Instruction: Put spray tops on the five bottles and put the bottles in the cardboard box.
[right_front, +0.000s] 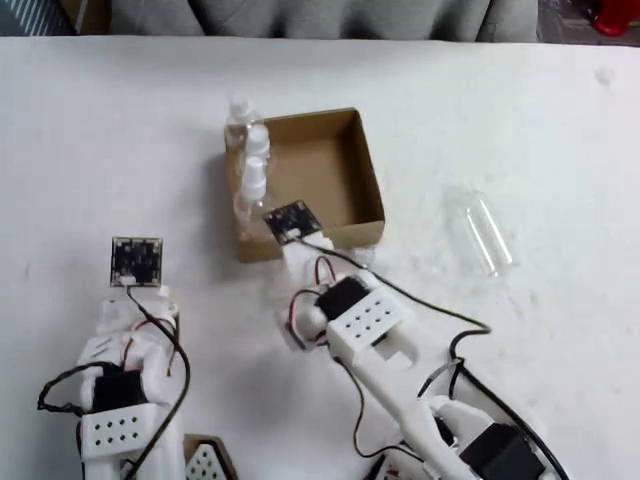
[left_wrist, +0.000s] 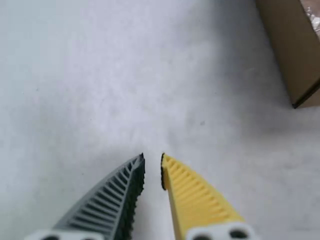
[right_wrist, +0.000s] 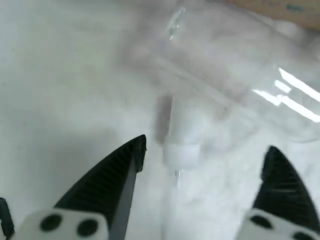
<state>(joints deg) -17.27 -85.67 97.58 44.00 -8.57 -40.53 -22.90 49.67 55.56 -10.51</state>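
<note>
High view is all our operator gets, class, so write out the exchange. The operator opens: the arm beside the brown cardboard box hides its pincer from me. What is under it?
Observer: The right pincer is open over a white plastic spray top lying on the white table.
Operator: Is the top gripped?
Observer: No, both black fingers stand clear of it.
Operator: And the other arm?
Observer: The left pincer is nearly closed on nothing, with one finger dark grey and one yellow.
</note>
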